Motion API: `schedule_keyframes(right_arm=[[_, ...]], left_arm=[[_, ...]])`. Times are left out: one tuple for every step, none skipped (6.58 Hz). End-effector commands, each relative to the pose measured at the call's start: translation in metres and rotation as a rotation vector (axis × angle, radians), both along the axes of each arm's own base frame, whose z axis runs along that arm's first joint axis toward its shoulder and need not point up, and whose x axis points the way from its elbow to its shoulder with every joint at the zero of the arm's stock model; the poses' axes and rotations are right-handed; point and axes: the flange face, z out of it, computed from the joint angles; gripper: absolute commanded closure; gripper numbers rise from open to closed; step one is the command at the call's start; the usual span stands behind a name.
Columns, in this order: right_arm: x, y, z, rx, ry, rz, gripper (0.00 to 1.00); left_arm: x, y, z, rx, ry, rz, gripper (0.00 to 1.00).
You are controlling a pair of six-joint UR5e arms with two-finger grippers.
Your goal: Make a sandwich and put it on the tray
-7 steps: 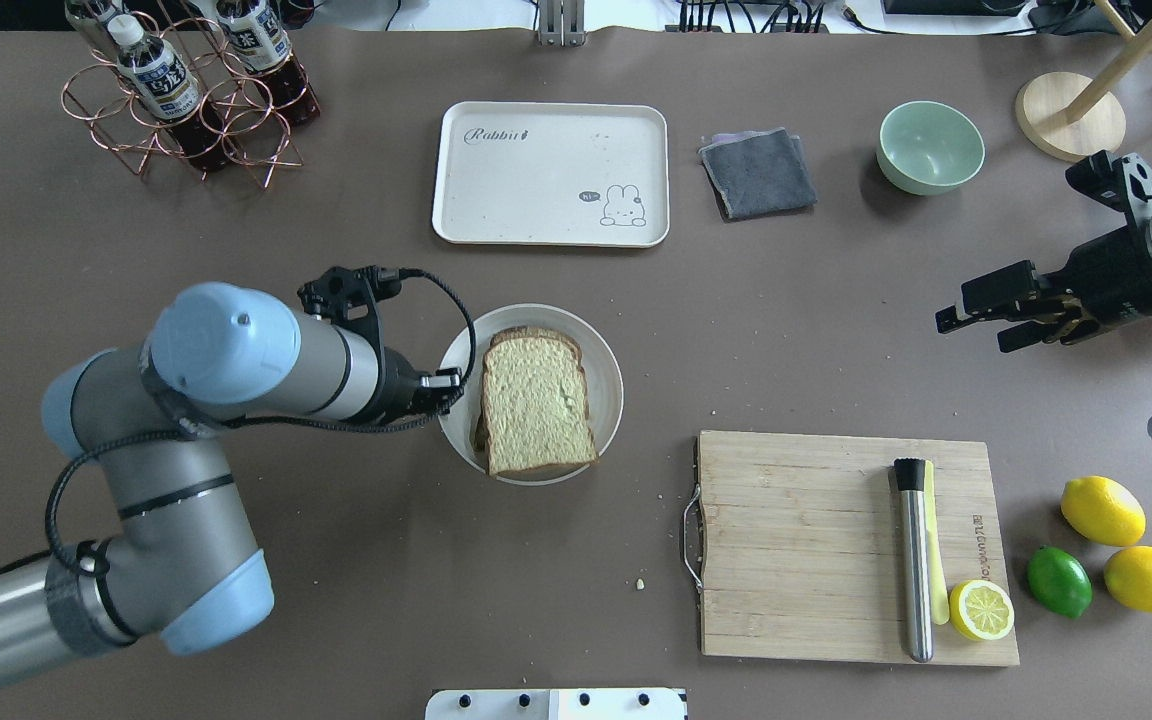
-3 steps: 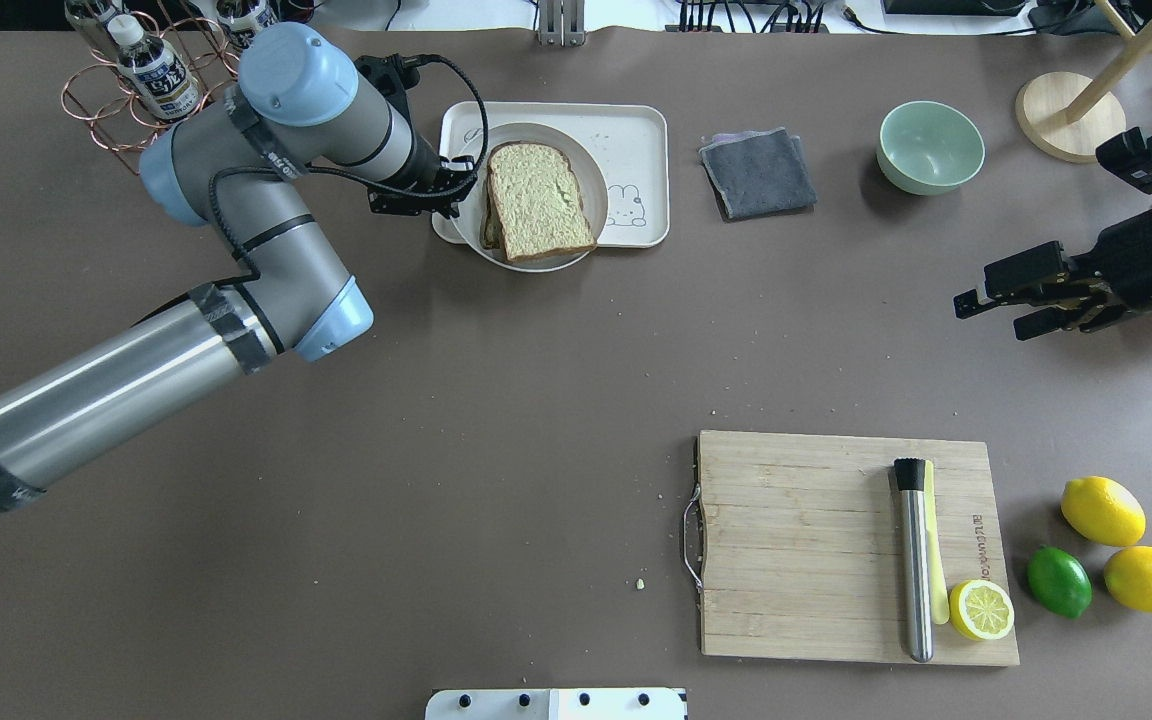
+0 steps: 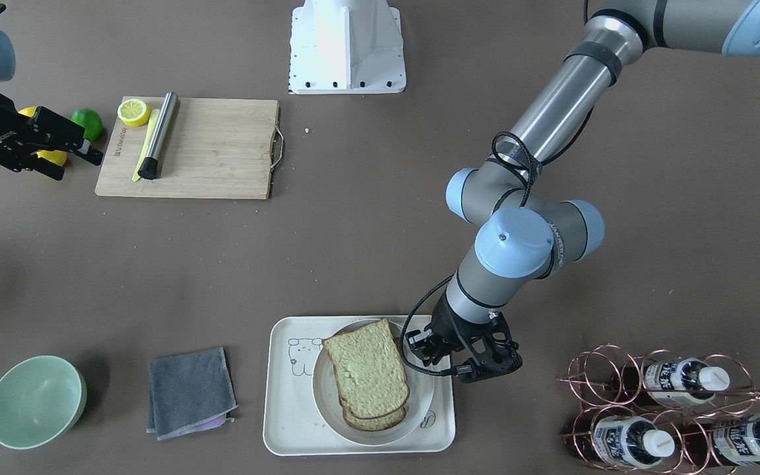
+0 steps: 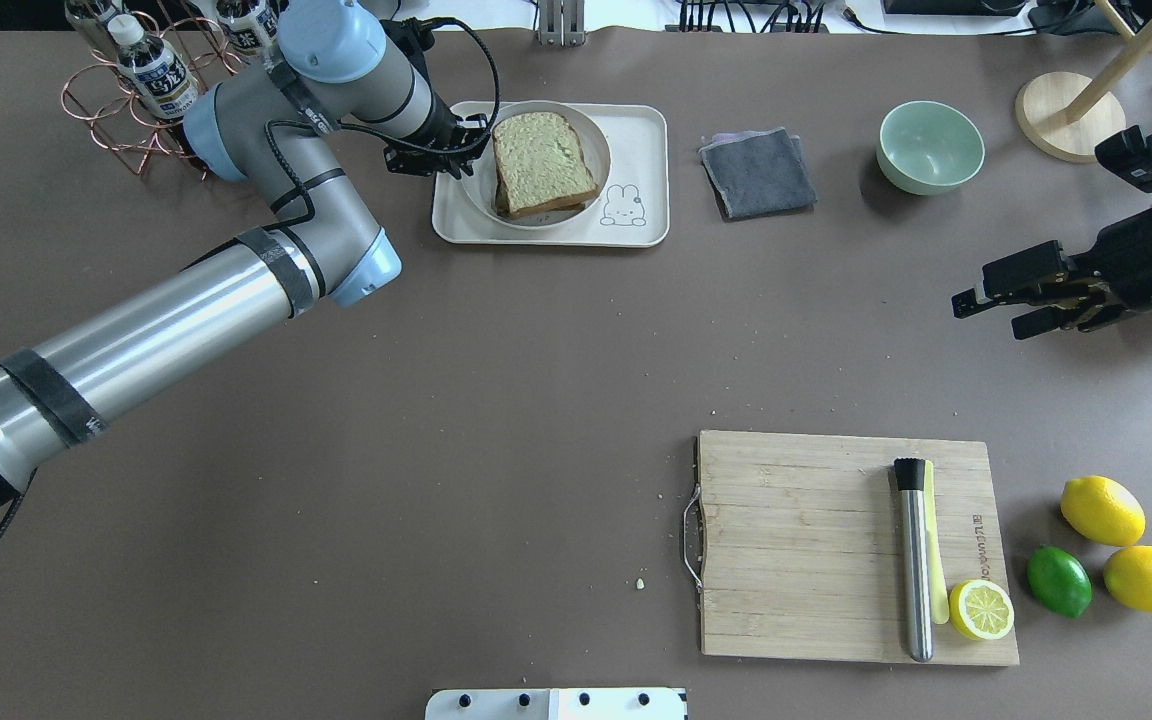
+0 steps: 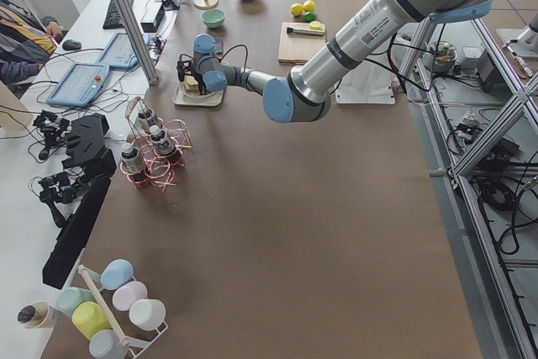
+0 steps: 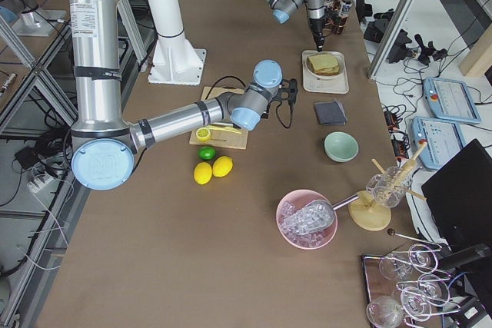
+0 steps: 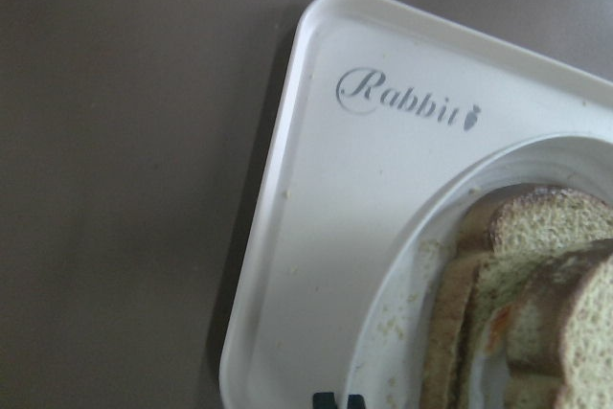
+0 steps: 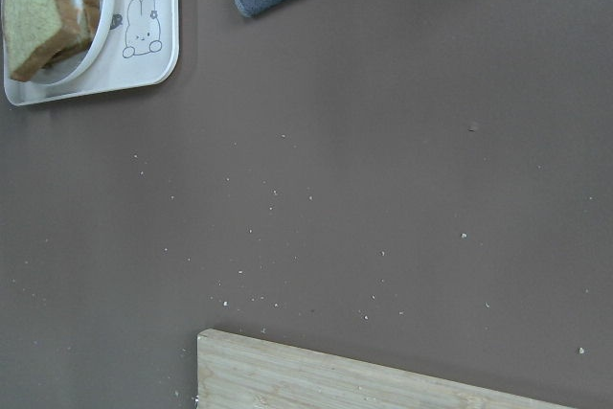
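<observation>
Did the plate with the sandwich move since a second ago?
Yes. The plate, sandwich on it, went away from the robot, from bare table onto the tray, held by the left hand.

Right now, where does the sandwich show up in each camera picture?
Front-facing: sandwich bottom centre.
Overhead: sandwich top, left of centre.
Left side: sandwich upper left, tiny.
Right side: sandwich top, right of centre.
Left wrist: sandwich lower right corner.
Right wrist: sandwich top left corner.
Shared landmark: the white tray under its plate.
</observation>
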Motion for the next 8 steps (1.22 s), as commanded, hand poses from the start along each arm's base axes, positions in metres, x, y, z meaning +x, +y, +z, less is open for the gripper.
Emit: schedule_keyframes(right_arm=[[-0.001,0.001,0.002,-0.002,0.005,0.002,0.01],[0.0,-0.001,0.004,-0.007,0.009,0.008,0.01],[0.008,-0.007,0.011,-0.022,0.02,0.028,0.01],[0.033,-0.021,0.019,-0.03,0.056,0.074,0.01],[0.063,-0.038,0.037,0.061,0.154,0.07,0.01],[0.1,-0.054,0.052,0.11,0.239,0.036,0.01],[0.135,-0.06,0.07,0.147,0.31,-0.004,0.01],[0.174,-0.061,0.087,0.193,0.358,-0.038,0.01]], left_arm=[[-0.018,-0.012,-0.015,0.018,0.034,0.0,0.02],[-0.046,-0.002,-0.017,0.009,0.012,0.012,0.02],[-0.094,0.027,-0.018,0.026,-0.093,0.074,0.02],[-0.151,0.053,-0.018,0.052,-0.196,0.16,0.02],[-0.205,0.073,-0.004,0.102,-0.26,0.204,0.02],[-0.261,0.085,0.009,0.142,-0.315,0.239,0.02],[-0.309,0.09,0.016,0.178,-0.35,0.338,0.02],[-0.368,0.093,0.036,0.2,-0.37,0.371,0.02]])
